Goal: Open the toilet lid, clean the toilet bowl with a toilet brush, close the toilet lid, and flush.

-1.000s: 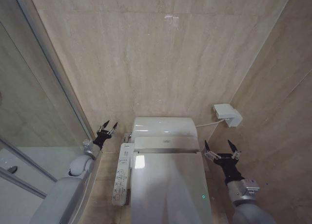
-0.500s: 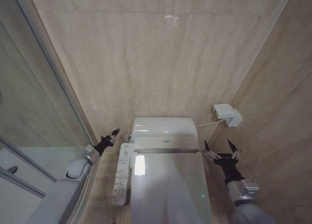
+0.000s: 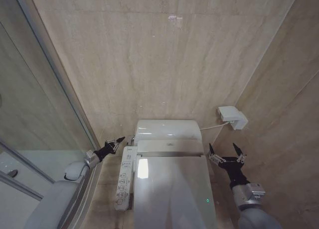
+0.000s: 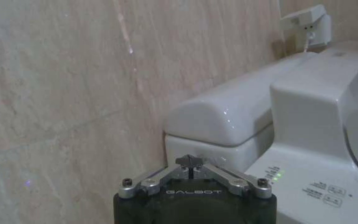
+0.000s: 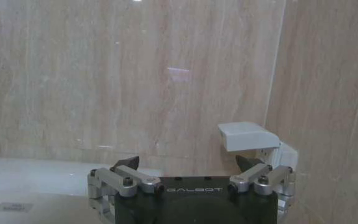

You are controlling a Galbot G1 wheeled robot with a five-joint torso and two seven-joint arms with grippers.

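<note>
Beige stone tiles are closing in the corner where the toilet is standing, with a glass shower screen (image 3: 45, 119) running along the robot's left. The toilet lid (image 3: 172, 189) is lying shut over the toilet bowl (image 3: 130, 201), glossy and white, with the button panel (image 3: 124, 178) along its left side. It is looking like a light, stiff plastic shell on rear hinges, slick to pinch, so lifting under its front rim would probably be safer than gripping the face. The left gripper (image 3: 117, 141) is hovering just beside the panel's far end, near the tank (image 4: 219, 116), its fingers seeming nearly together and holding nothing, though the view is poor. The right gripper (image 3: 226, 153) is waiting beside the lid's right rear corner, fingers spread wide and empty, below the wall socket (image 3: 232, 116).
</note>
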